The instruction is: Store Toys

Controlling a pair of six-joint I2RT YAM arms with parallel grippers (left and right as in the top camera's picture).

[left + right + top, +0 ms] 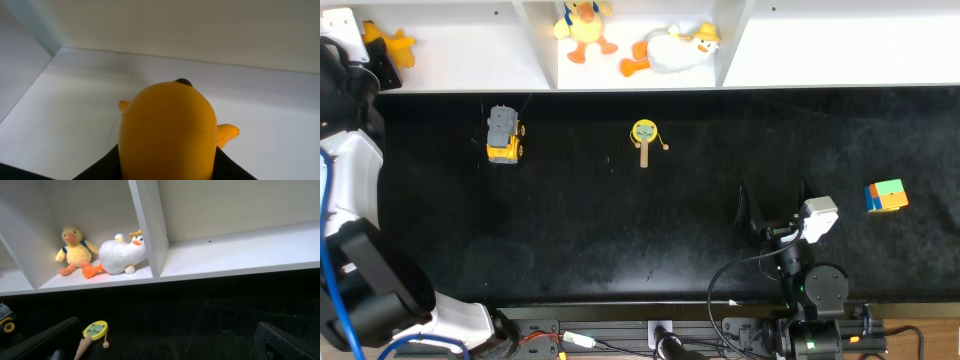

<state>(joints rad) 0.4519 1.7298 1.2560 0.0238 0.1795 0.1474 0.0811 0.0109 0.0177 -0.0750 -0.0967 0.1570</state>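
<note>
An orange-yellow plush toy (392,45) sits inside the left compartment of the white shelf (545,60). My left gripper (372,60) is shut on it. In the left wrist view the toy (167,130) bulges between the dark fingers, above the compartment floor. On the black table lie a yellow toy truck (503,135), a green rattle drum (644,138) and a multicoloured cube (886,196). My right gripper (773,200) stands open over the table at the right front, holding nothing. Its wrist view shows the rattle (93,332) ahead of its spread fingers (47,340).
A yellow duck (585,25) and a white goose (670,48) occupy the middle compartment; both show again as the duck (74,250) and goose (120,255). The right compartment (240,245) holds nothing. Cables run along the table's front edge.
</note>
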